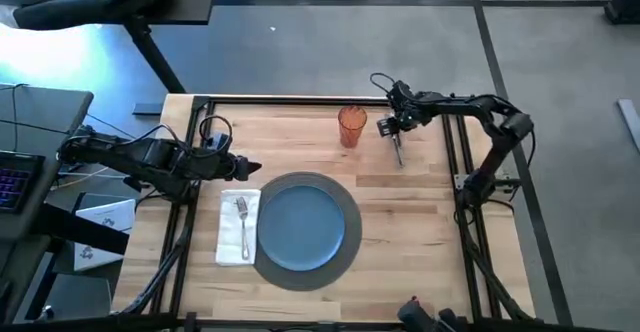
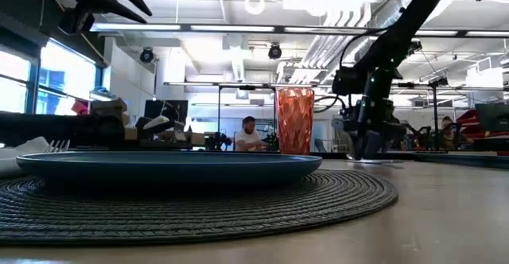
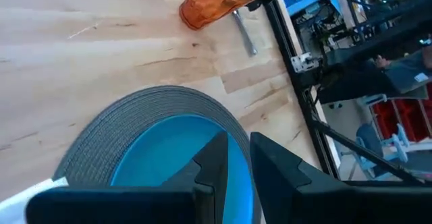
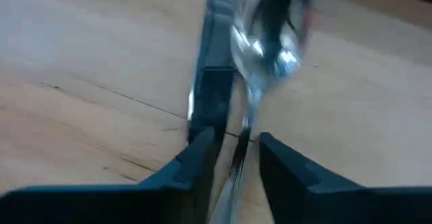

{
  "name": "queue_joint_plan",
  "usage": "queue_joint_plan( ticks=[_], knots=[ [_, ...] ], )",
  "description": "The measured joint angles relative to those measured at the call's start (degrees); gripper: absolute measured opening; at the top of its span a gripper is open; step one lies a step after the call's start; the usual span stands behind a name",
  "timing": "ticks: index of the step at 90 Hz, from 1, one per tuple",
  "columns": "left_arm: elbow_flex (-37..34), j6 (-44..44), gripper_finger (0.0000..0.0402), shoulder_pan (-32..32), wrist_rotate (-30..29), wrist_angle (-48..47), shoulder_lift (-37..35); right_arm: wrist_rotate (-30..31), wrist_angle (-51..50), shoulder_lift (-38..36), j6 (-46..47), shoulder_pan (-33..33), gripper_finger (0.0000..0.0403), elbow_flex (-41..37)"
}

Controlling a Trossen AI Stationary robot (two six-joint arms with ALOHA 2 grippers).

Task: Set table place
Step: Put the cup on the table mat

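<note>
At the far right of the butcher-block table (image 1: 420,202), our right gripper (image 1: 396,132) points down over the silverware, just right of the faceted orange tumbler (image 1: 351,126). In the right wrist view its fingers (image 4: 202,150) stand slightly apart astride a polished spoon (image 4: 260,52), whose slim handle runs back between them; a flat knife (image 4: 214,21) lies alongside. Whether the pads already pinch the handle, we cannot tell. The spoon's long axis runs near-to-far, in line with the jaws, so we judge the grasp is simply a closing. Our left gripper (image 1: 240,168), nearly closed on nothing, waits near the left edge above the white napkin (image 1: 237,228) carrying the fork (image 1: 242,217). The smooth blue plate (image 1: 300,227) sits centred on the woven grey mat (image 1: 345,257).
</note>
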Motion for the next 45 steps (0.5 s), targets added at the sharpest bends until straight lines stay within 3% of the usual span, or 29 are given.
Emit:
queue_joint_plan(
  ticks=[10,31,45],
  knots=[
    [0.00,-0.62,0.0051,0.00,0.08,0.82,0.93,0.45,-0.82,-0.74,-1.74,0.00,0.0009,-0.09],
    [0.00,0.40,0.0051,0.00,0.07,1.44,2.74,1.20,-9.27,-6.09,-2.87,-0.43,0.0001,-1.02],
    [0.00,3.73,0.0050,0.00,1.02,1.42,3.26,-3.71,-14.37,-11.58,0.32,-0.26,0.0000,-1.07]
  ],
)
